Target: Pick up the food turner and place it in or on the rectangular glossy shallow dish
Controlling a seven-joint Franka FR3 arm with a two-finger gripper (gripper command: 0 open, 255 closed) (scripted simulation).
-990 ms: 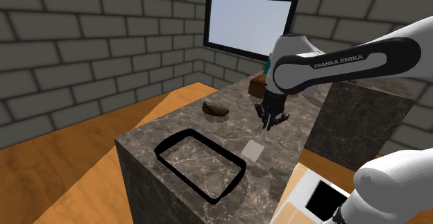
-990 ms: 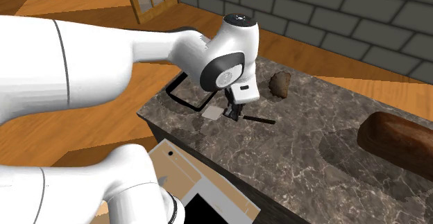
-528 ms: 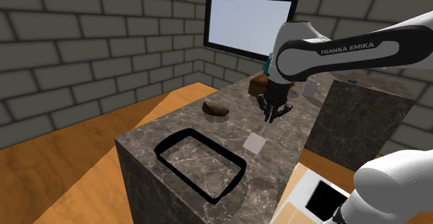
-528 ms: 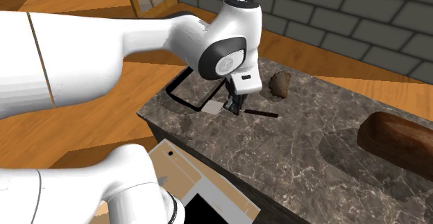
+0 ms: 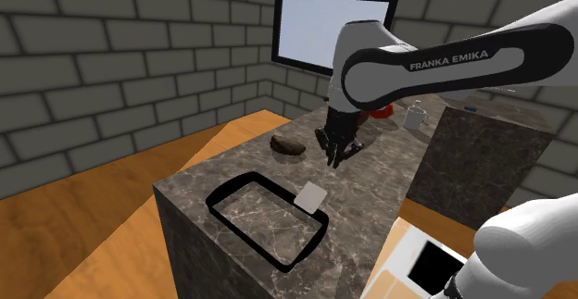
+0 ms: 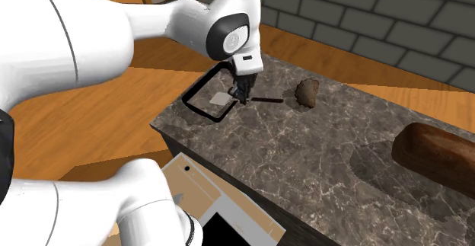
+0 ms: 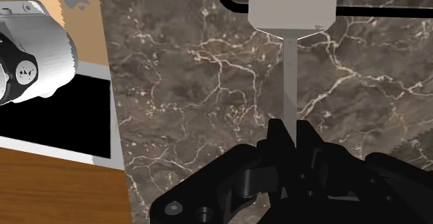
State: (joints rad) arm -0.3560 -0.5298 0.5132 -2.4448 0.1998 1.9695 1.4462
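In the shoulder view we see the food turner (image 5: 310, 195), a pale square blade on a thin handle, reaching from the gripper (image 5: 334, 155) over the rim of the black-rimmed dish (image 5: 211, 201). The second exterior view puts that blade above the dish's corner on the marbled counter (image 6: 320, 161). In the wrist view we find both black fingers clamped on the handle.

White arm (image 5: 366, 40), black jaws
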